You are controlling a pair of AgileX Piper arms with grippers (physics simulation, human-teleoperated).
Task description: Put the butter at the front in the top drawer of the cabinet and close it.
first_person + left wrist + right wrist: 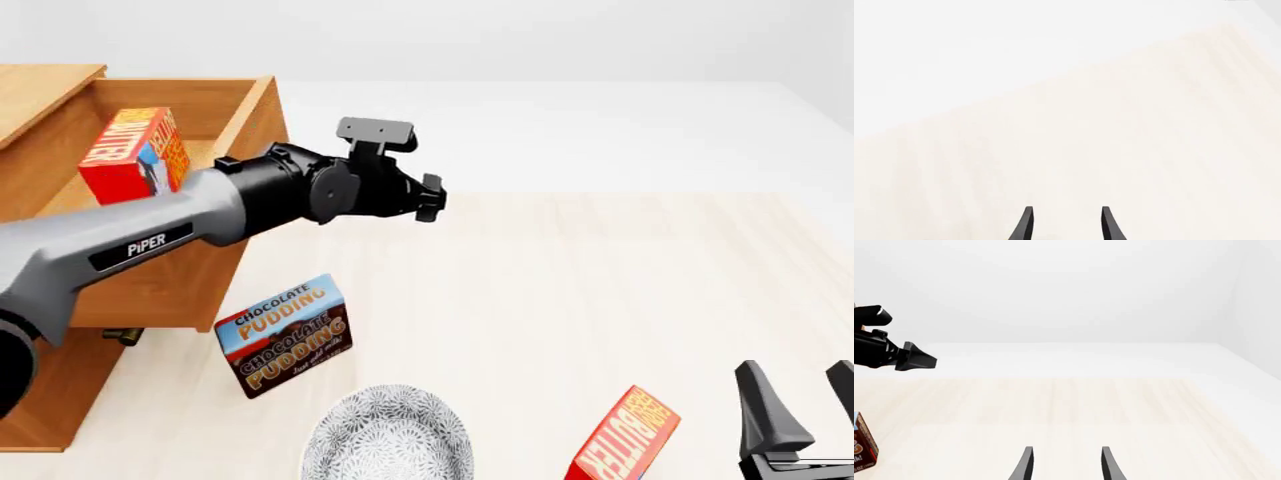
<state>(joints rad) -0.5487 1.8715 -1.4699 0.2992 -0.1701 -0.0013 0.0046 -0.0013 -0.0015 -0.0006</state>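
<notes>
- Left gripper (pixel 1066 225): jaws apart, holding nothing, over bare table (pixel 587 280).
- Right gripper (pixel 801 410) at 5 o'clock in front view: also spread, empty.
- One butter (pixel 134 152) sits in the open top drawer (pixel 247 120), 10 o'clock; look-alike carton (pixel 625 440) stands at 5, just beside the right gripper.
- We judge the carton light, stiff, slick; pinch across the narrow faces.
- The cabinet (pixel 47 400) still needs its drawer pushed shut.
</notes>
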